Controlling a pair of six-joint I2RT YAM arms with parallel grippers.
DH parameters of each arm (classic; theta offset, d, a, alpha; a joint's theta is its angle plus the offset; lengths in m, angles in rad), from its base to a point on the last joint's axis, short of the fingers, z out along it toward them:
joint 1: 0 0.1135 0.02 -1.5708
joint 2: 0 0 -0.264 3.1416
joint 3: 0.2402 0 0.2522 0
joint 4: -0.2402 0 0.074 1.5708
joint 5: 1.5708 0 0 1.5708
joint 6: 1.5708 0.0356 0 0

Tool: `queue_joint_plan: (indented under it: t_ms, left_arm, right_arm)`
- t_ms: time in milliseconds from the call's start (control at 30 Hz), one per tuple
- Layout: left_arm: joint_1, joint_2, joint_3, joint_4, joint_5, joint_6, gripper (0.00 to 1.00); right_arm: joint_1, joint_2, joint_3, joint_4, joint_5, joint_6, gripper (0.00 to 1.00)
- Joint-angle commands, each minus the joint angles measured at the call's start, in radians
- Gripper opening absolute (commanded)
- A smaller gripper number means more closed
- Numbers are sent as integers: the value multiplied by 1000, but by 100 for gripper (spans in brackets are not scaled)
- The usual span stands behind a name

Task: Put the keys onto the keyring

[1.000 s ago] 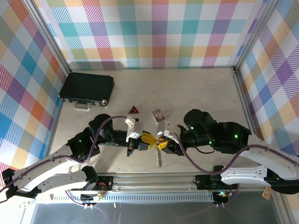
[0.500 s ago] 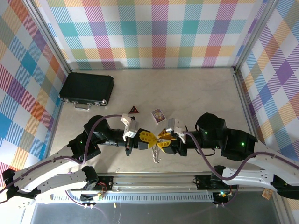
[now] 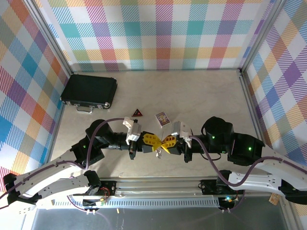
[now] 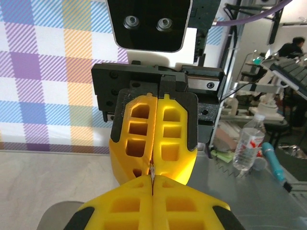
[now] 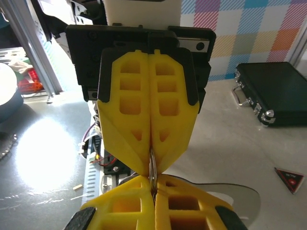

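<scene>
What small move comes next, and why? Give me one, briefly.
Probably hold the right gripper firm and open the left gripper, to let go and take a new grip. Both are shut, tip to tip, on the thin silvery wire keyring, so the right one can hold it meanwhile.

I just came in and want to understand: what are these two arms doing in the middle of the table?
The left arm and the right arm meet tip to tip above the table. Both sets of jaws are shut on a thin silvery wire, seemingly the keyring. The purple card, the red-and-black triangle and the black case lie apart behind them.
</scene>
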Motion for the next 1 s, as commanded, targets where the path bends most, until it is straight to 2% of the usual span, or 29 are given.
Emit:
queue_joint_plan:
  t_ms: [0,133,267,433,633,833,967]
  left_arm:
    - [-10,-9,17,-116,-80,106,5]
    - [-9,12,63,-247,-154,195,19]
    - [-9,34,93,-306,-205,236,22]
    - [-9,69,153,-393,-231,284,17]
    - [-9,92,194,-464,-266,318,16]
    - [-9,116,197,-462,-284,334,17]
    - [-9,136,202,-454,-285,339,4]
  right_arm:
    - [2,21,25,-31,64,-66,0]
    - [-1,86,75,-119,117,-133,0]
    - [-16,118,98,-156,69,-179,0]
    - [-71,151,122,-182,-31,-222,0]
    - [-178,182,142,-186,-173,-247,0]
    - [-217,189,144,-177,-225,-241,0]
    - [-218,191,146,-182,-226,-242,0]
